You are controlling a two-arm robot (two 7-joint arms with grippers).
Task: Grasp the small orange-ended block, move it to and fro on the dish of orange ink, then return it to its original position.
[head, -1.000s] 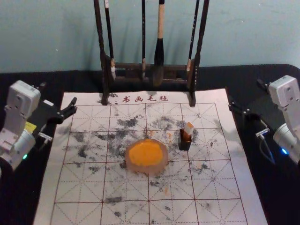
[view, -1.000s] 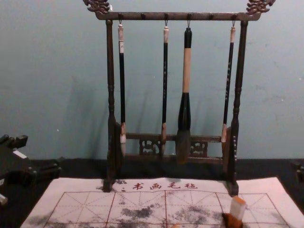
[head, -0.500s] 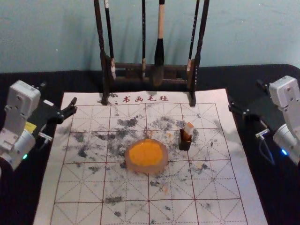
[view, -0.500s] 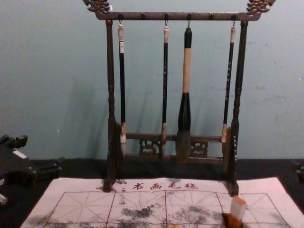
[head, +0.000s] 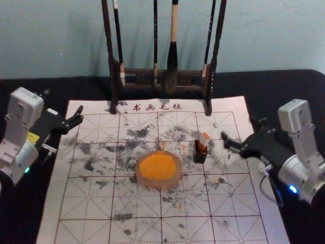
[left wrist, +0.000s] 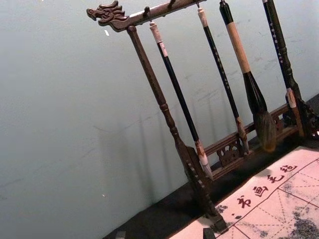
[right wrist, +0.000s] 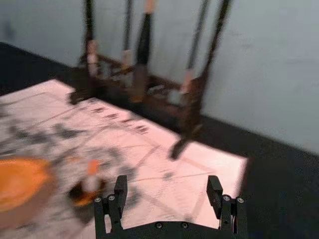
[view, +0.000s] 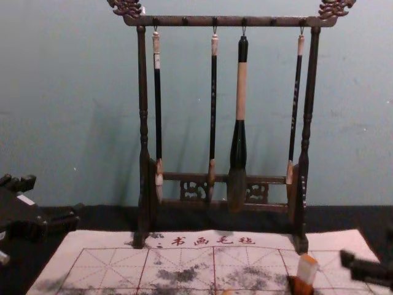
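We recorded: one block (head: 204, 139), standing in its cup (head: 200, 155), right of the dish (head: 158, 169); right gripper (head: 242, 128), wide open, empty, near the cup; left gripper (head: 63, 101), open, empty, parked by the mat's (head: 271, 223) left edge.

we can't see the lower end of the orange-ended block (head: 204, 137); it is hidden inside the small dark holder (head: 200, 156), whose base the chest view's lower edge cuts off. we can't tell whether the orange sliver at that edge is the ink dish (head: 160, 184) or a stain on the felt mat (head: 76, 203). the right wrist view is blurred throughout: its edge crops the dish, and we can't read the mat's red characters there. the right gripper (head: 242, 130) looks smeared in the head view, beside the holder, and is cropped by the chest view's right edge. the left gripper (head: 63, 103), parked by the mat's left side, has its fingertips clipped in its own wrist view. the head view cuts off the brush rack's top, and the lettering on the slim brushes (view: 213, 104) is too small for us to read.
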